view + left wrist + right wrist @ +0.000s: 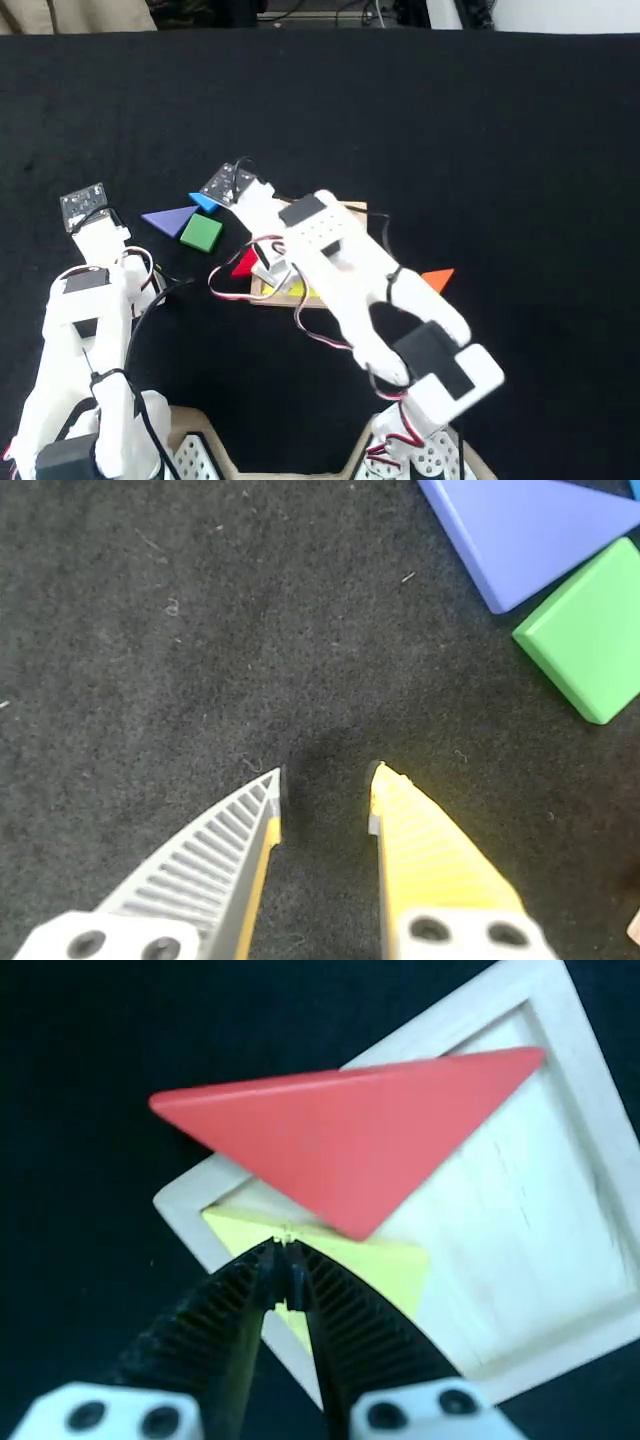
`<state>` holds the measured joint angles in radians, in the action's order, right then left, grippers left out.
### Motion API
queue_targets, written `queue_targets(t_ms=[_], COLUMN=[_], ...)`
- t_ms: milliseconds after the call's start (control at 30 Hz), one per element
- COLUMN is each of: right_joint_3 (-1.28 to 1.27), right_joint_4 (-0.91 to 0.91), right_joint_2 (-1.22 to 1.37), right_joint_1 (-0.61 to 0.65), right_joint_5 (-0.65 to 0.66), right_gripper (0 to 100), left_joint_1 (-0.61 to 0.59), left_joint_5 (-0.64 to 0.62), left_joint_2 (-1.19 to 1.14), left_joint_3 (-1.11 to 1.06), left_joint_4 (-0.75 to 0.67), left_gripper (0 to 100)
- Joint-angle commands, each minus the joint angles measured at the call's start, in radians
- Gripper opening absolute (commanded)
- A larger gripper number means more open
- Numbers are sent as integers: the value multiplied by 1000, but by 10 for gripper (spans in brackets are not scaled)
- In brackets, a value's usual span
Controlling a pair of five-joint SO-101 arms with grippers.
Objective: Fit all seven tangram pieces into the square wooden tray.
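Note:
The square wooden tray (520,1200) holds a yellow piece (390,1265) in one corner. A red triangle (340,1135) lies tilted across that corner, one end out over the rim. My right gripper (285,1250) is shut, its tips just above the yellow piece and the rim, short of the red triangle. In the high view the right gripper (263,263) is at the tray's left edge beside the red triangle (243,265). My left gripper (325,780) is open over bare cloth, close to a purple triangle (530,530) and a green square (590,640).
On the black cloth left of the tray (352,211) lie the purple triangle (168,218), the green square (201,233) and a small blue triangle (203,201). An orange triangle (437,279) lies to the tray's right. The right arm covers most of the tray.

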<state>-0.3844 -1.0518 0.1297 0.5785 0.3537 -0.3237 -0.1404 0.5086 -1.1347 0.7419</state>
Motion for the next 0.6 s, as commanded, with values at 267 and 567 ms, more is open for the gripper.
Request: queue_targets(t_ms=[267,567], right_joint_3=[82,84], right_joint_4=[17,38], right_joint_2=[28,41], right_joint_1=[15,11], right_joint_5=[-11,-12], right_gripper=[11,11], left_joint_1=[12,12], left_joint_5=[5,5], left_joint_2=[26,26], left_joint_3=[4,4], left_joint_4=[-15,-15], left_gripper=[152,152])
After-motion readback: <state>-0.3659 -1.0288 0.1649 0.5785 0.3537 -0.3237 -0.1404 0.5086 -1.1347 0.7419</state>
